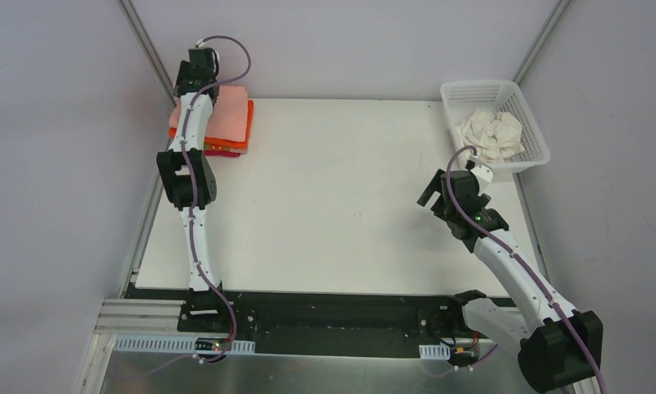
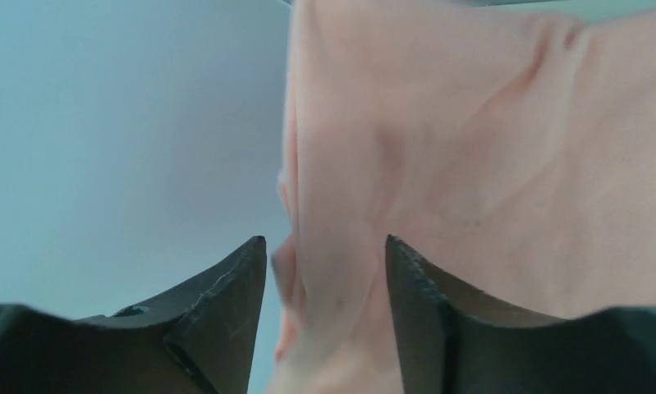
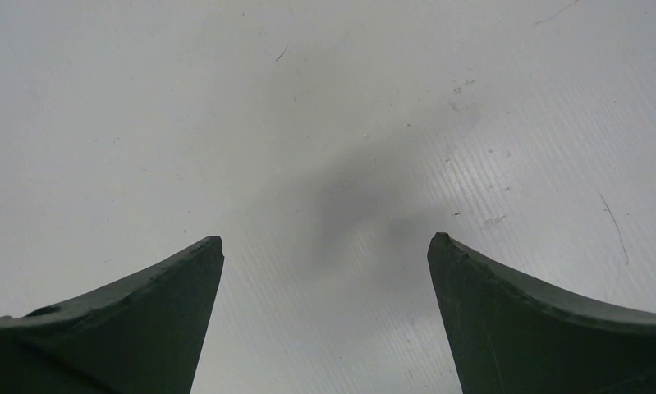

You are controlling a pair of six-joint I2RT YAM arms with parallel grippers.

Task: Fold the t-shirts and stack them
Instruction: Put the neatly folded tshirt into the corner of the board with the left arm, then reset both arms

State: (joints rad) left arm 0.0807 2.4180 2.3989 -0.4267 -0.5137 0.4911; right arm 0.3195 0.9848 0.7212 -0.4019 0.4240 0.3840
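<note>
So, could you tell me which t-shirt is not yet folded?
The crumpled cream-white cotton t-shirt in the white lattice basket; the others lie folded in a stack.

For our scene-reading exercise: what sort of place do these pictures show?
Likely a robotics lab test cell: left arm and right arm bolted at a white table, plain enclosing walls, stacked folded t-shirts.

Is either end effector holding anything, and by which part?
Nothing, it seems. Right end effector is open and empty; left end effector, open, straddles the salmon shirt's edge unclamped.
</note>
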